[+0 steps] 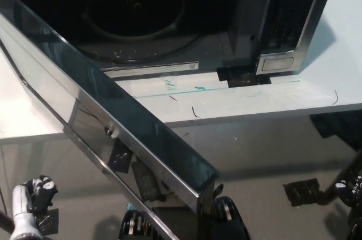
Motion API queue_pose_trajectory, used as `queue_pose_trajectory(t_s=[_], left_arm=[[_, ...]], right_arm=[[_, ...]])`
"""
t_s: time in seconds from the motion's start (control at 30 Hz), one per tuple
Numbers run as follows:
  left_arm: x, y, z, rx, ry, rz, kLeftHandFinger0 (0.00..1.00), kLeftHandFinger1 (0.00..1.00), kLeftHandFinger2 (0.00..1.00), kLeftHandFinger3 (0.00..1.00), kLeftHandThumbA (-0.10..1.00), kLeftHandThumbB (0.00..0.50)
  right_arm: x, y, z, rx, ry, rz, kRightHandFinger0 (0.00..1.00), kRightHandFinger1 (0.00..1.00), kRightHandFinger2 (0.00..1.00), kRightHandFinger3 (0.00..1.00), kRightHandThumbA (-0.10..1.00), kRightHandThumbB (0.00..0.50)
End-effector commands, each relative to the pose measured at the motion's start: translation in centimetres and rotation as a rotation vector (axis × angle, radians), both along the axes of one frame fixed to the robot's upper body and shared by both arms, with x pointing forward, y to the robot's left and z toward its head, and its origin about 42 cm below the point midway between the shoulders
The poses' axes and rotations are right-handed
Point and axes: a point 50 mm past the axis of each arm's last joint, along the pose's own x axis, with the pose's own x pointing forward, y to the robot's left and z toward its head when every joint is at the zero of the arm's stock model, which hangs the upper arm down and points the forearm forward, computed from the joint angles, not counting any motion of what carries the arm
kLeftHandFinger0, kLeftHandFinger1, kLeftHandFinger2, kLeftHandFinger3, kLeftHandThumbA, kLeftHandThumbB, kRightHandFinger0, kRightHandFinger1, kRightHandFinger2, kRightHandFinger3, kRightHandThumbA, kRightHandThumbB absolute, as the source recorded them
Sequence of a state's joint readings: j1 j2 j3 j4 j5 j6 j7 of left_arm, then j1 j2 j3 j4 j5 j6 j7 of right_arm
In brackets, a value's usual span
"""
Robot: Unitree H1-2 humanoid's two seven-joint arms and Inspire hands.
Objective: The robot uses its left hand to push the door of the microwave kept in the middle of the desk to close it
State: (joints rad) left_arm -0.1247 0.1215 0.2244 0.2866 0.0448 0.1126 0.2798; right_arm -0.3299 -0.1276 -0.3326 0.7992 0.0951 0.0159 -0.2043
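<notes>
White desk (271,107), microwave (169,25), door (113,121) open

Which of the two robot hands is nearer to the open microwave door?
The white left hand, at the lower left. It sits just beside the door, which swings out toward it. The black right hand is at the far right edge, well away from the door.

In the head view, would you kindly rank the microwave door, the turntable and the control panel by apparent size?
1. Microwave door, swung open and nearest the camera, which inflates it.
2. Turntable, partly cut off at the top.
3. Control panel.
</notes>
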Motion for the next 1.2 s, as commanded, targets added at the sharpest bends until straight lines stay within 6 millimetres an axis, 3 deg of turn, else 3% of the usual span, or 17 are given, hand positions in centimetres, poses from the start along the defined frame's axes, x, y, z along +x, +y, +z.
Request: queue_pose_trajectory(t_s=[0.0, 0.07, 0.17, 0.2, 0.27, 0.37, 0.47, 0.57, 0.7, 0.77, 0.93, 1.17], left_arm=[[-3.6, -0.9, 4.7, 0.119, -0.123, -0.014, 0.03, 0.07, 0.19, 0.37, 0.04, 0.016], [-5.0, -1.3, 6.2, 0.174, -0.200, -0.038, 0.02, 0.04, 0.16, 0.37, 0.03, 0.015], [-6.0, -2.0, 7.9, 0.249, -0.305, -0.099, 0.00, 0.00, 0.07, 0.30, 0.09, 0.050], [-6.5, -2.6, 9.2, 0.306, -0.395, -0.154, 0.00, 0.00, 0.03, 0.21, -0.02, 0.053], [-6.8, -3.1, 10.6, 0.398, -0.498, -0.235, 0.00, 0.00, 0.00, 0.18, -0.10, 0.035], [-7.0, -4.0, 11.6, 0.408, -0.588, -0.300, 0.00, 0.00, 0.00, 0.16, -0.10, 0.059], [-7.2, -5.2, 12.9, 0.449, -0.652, -0.339, 0.00, 0.00, 0.00, 0.03, -0.10, 0.076], [-7.2, -7.5, 16.1, 0.496, -0.746, -0.444, 0.00, 0.00, 0.02, 0.16, -0.10, 0.039], [-6.4, -9.2, 18.9, 0.503, -0.868, -0.541, 0.00, 0.00, 0.01, 0.17, -0.10, 0.011], [-5.2, -10.6, 21.4, 0.534, -0.943, -0.618, 0.00, 0.00, 0.04, 0.21, -0.10, 0.006], [-3.1, -12.0, 22.5, 0.539, -1.016, -0.675, 0.00, 0.00, 0.01, 0.20, -0.10, 0.043], [-1.4, -12.9, 23.2, 0.598, -1.033, -0.719, 0.00, 0.00, 0.00, 0.15, -0.10, 0.073]], right_arm=[[1.7, -1.1, 2.2, -0.028, -0.074, -0.035, 0.86, 0.82, 0.87, 0.84, -0.02, 0.002], [1.6, -1.2, 2.1, -0.029, -0.072, -0.032, 0.90, 0.86, 0.91, 0.89, -0.05, 0.000], [1.6, -1.4, 2.2, -0.019, -0.089, -0.043, 0.89, 0.85, 0.90, 0.88, -0.08, 0.000], [1.6, -1.4, 2.0, -0.028, -0.084, -0.026, 0.97, 0.92, 0.98, 0.95, -0.07, 0.000], [1.7, -1.4, 2.1, -0.036, -0.079, -0.028, 0.97, 0.92, 0.97, 0.94, -0.07, 0.000], [1.6, -1.5, 2.0, -0.036, -0.083, -0.027, 0.98, 0.92, 0.97, 0.94, -0.06, 0.000], [1.8, -1.4, 2.1, -0.035, -0.081, -0.031, 1.00, 0.93, 0.96, 0.92, -0.06, 0.000], [1.7, -1.5, 2.2, -0.033, -0.071, -0.037, 0.94, 0.90, 0.93, 0.90, -0.06, 0.000], [1.4, -1.5, 1.8, -0.026, -0.061, -0.042, 0.90, 0.86, 0.90, 0.86, -0.06, 0.003], [1.2, -1.5, 1.6, -0.029, -0.059, -0.034, 0.91, 0.87, 0.90, 0.89, -0.06, 0.000], [1.0, -1.5, 1.4, -0.013, -0.066, -0.040, 0.94, 0.90, 0.94, 0.92, -0.06, 0.000], [0.5, -1.5, 0.9, -0.005, -0.061, -0.043, 0.99, 0.94, 0.95, 0.87, -0.05, 0.000]])
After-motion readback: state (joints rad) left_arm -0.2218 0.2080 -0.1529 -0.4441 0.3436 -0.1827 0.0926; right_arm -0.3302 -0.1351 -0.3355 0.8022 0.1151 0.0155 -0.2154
